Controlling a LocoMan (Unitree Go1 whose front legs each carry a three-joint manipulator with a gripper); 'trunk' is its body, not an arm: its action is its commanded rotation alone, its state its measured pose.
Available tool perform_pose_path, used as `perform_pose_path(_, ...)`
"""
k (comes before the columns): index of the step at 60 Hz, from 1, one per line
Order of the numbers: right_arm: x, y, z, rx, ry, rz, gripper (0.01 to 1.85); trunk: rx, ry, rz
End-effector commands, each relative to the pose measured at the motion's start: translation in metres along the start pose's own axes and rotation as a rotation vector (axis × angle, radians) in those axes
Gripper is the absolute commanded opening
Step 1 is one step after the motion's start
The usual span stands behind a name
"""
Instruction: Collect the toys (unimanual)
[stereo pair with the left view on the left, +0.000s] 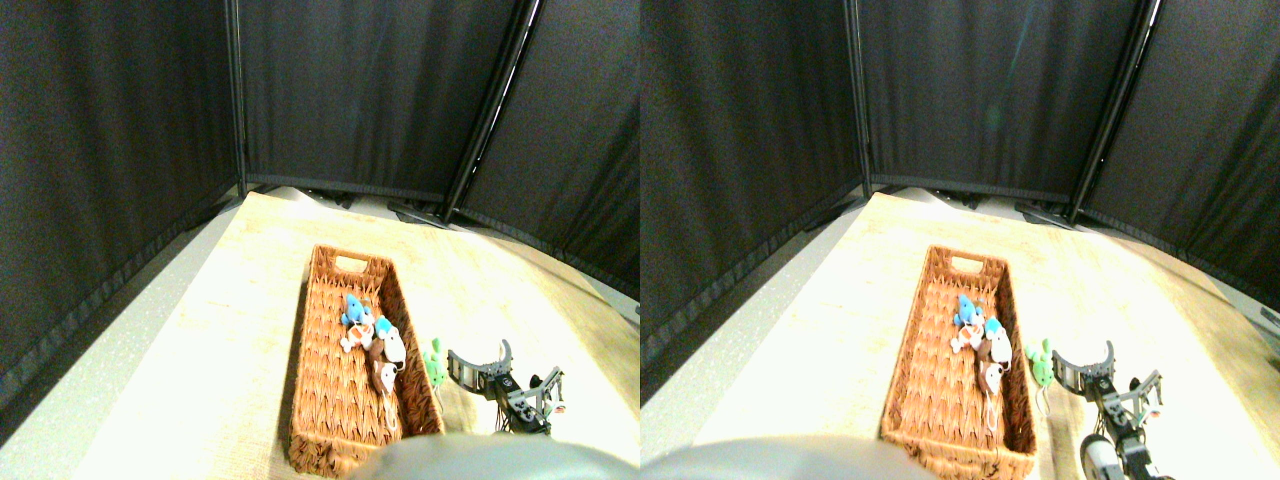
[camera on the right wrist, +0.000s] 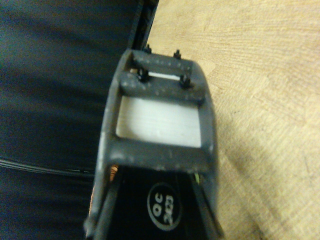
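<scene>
Several toys lie in the long wicker basket (stereo pair with the left view on the left: 330, 400): a blue one (stereo pair with the left view on the left: 352, 308), an orange-and-white one (stereo pair with the left view on the left: 358, 333), a white one with a cyan head (stereo pair with the left view on the left: 391, 342) and a brown one (stereo pair with the left view on the left: 382, 372). A green toy (stereo pair with the left view on the left: 435, 363) lies on the floor just right of the basket's right wall. My right gripper (stereo pair with the left view on the left: 515, 367) is low over the floor right of the green toy, close to it but apart from it. It is open, with nothing between its jaws. The wrist view shows the dark jaw frame, with the wooden floor (camera on the right wrist: 270, 100) on the right and a black surface on the left.
The basket stands lengthwise on the pale wooden floor (stereo pair with the left view on the left: 250, 300), handle end away from me. Black curtain panels (stereo pair with the left view on the left: 360, 90) on poles close off the back and both sides. A grey strip of floor (stereo pair with the left view on the left: 110, 370) runs along the left.
</scene>
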Motion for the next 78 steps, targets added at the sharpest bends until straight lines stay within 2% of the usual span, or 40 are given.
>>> perform_pose_path(1, 0.003, -0.009, -0.004, 0.041, -0.018, -0.039, 0.90, -0.034, 0.010, 0.017)
perform_pose_path(14, 0.009, -0.029, -0.016, 0.067, 0.050, -0.111, 0.99, -0.046, 0.010, 0.025)
perform_pose_path(26, 0.012, -0.032, -0.026, 0.089, 0.089, -0.157, 0.91, -0.057, 0.010, 0.034)
perform_pose_path(34, 0.017, -0.033, -0.034, 0.095, 0.147, -0.162, 0.91, -0.061, 0.011, 0.039)
perform_pose_path(50, 0.022, -0.028, -0.043, 0.081, 0.155, -0.169, 0.82, -0.065, 0.010, 0.048)
perform_pose_path(65, 0.036, -0.040, -0.042, 0.115, 0.114, -0.212, 0.82, -0.056, 0.008, 0.045)
perform_pose_path(78, 0.041, -0.050, -0.038, 0.120, 0.097, -0.233, 0.85, -0.050, 0.012, 0.043)
